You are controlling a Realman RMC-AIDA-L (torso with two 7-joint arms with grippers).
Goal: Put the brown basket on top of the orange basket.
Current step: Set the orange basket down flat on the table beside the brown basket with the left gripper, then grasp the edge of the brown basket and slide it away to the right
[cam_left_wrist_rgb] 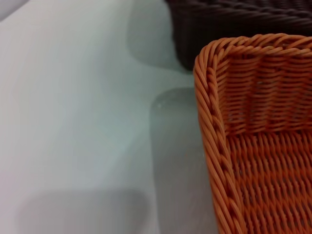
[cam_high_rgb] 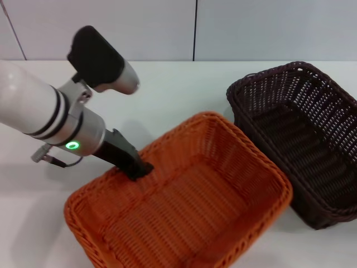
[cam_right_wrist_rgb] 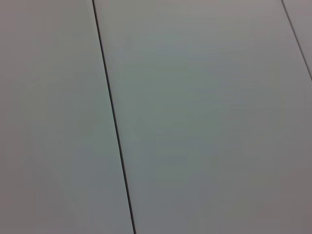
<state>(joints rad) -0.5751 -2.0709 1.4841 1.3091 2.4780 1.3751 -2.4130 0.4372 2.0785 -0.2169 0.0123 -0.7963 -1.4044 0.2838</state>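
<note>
Bright, even overhead light w/ no glare. Soft grey shadows on the table [cam_left_wrist_rgb: 73, 122] beside the orange basket [cam_left_wrist_rgb: 258, 161]. Close weave slightly blurred.

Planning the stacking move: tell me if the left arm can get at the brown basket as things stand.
Probably yes. The left gripper sits at the orange basket rim, and the brown basket stands beside it on the white table with nothing between.

One orange basket [cam_high_rgb: 184, 206], one brown basket [cam_high_rgb: 301, 139], two baskets in all, one robot arm [cam_high_rgb: 50, 117] in view, one white table [cam_high_rgb: 178, 95]
</note>
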